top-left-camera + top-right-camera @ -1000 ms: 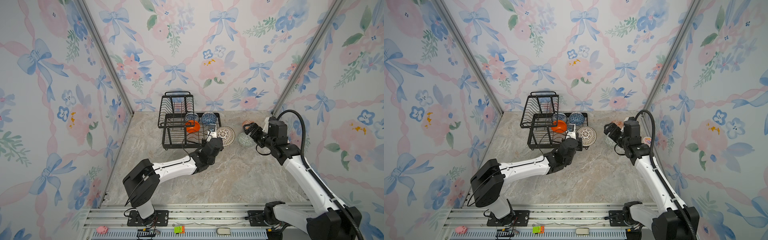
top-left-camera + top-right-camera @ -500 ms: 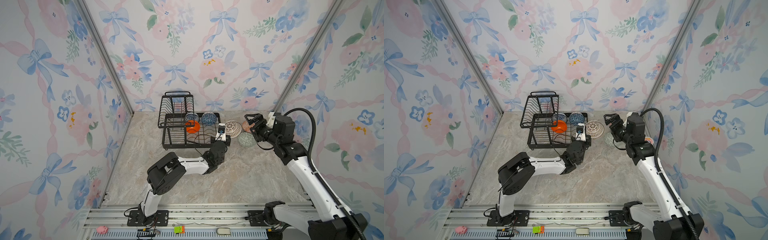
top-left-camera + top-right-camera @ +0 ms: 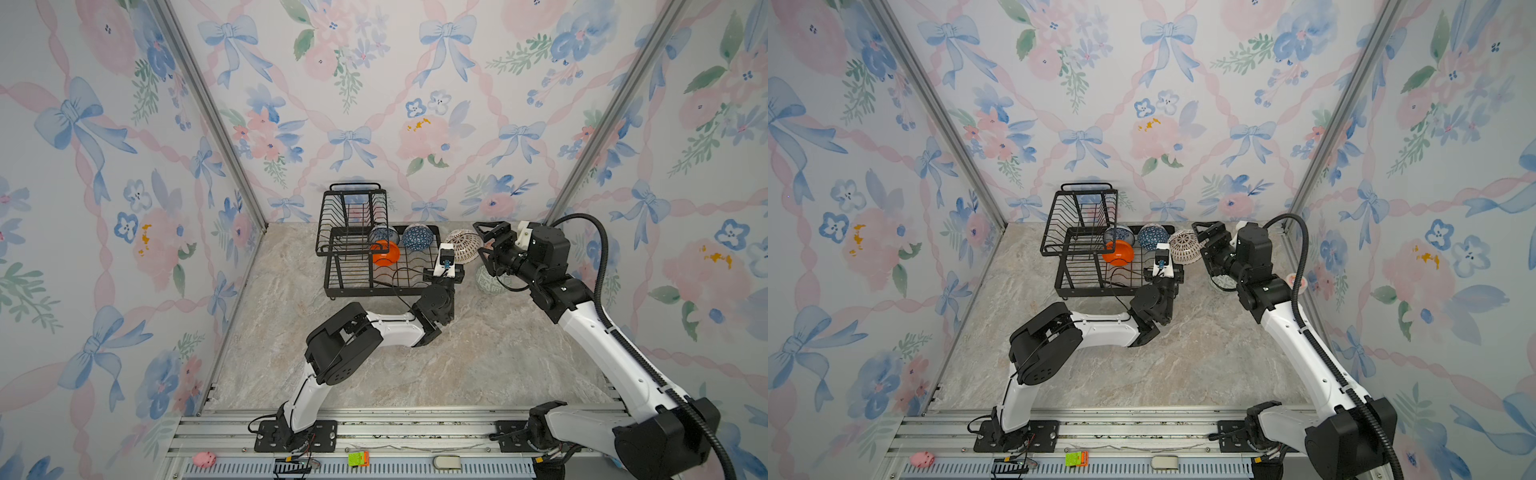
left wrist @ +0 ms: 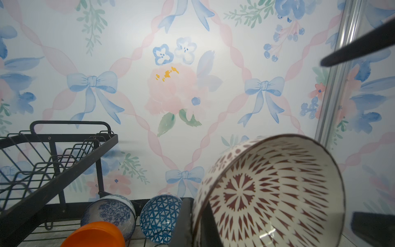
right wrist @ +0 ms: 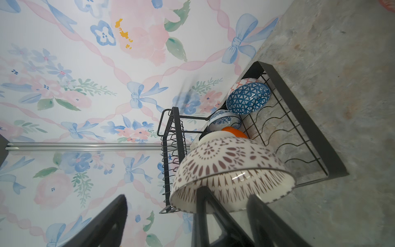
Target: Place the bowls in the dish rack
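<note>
My left gripper point(image 4: 197, 224) is shut on the rim of the white bowl with dark radial lines point(image 3: 463, 246), holding it tilted in the air at the right end of the black dish rack point(image 3: 332, 266). My right gripper point(image 3: 482, 240) stands open right beside that bowl point(image 5: 230, 171), one finger point(image 5: 213, 213) close against its rim. In the rack's base lie the orange bowl point(image 3: 385, 253), the blue-white floral bowl point(image 3: 382, 235) and the blue geometric bowl point(image 3: 417, 237), with an orange-white patterned one point(image 5: 241, 82) behind it. The pale green bowl point(image 3: 492, 282) sits on the table under my right arm.
The rack's raised upper basket point(image 3: 353, 216) is at its back left, against the rear wall. A small pinkish round object point(image 3: 1298, 281) sits near the right wall behind my right arm. Marble tabletop point(image 3: 457, 365) stretches toward the front rail.
My left gripper has lifted the white bowl up and back beside the rack's right end, its arm folding inward. My right gripper has moved left from the green bowl to the held bowl.
</note>
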`<state>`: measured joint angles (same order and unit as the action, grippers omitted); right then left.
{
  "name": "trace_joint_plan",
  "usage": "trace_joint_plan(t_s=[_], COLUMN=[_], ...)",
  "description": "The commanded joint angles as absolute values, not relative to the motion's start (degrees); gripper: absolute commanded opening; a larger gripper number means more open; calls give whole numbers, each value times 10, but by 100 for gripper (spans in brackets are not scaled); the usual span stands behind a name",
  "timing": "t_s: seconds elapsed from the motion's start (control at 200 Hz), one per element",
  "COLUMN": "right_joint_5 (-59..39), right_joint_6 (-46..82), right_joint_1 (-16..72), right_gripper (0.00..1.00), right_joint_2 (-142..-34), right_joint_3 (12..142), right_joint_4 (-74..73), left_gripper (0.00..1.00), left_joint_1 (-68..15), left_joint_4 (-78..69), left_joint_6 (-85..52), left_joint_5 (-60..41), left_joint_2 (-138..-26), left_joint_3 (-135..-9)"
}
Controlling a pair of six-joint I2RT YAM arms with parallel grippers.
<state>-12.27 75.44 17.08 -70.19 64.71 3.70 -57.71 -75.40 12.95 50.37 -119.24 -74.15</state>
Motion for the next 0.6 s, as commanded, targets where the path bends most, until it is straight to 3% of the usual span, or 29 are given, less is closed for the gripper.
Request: trace_joint_plan(t_s=[0.0,0.33,0.595], right_joint_5=[-133,-110,-117], right_joint_6=[806,831,845], right_joint_1=[179,191,192], right_gripper=[85,65,38], right_joint_2=[-719,-743,-759], right_joint_3=[642,660,661], right_joint_4=[-28,-39,-58], left_gripper=[0,0,0], left_joint_1=[-575,-578,-582], left_joint_4=[-826,-853,-873], left_joint_6=[161,184,203], left_joint_5=[507,507,509], left_joint_2=[-1197,-1193,-1191], left_joint_3=[-756,-751,-744])
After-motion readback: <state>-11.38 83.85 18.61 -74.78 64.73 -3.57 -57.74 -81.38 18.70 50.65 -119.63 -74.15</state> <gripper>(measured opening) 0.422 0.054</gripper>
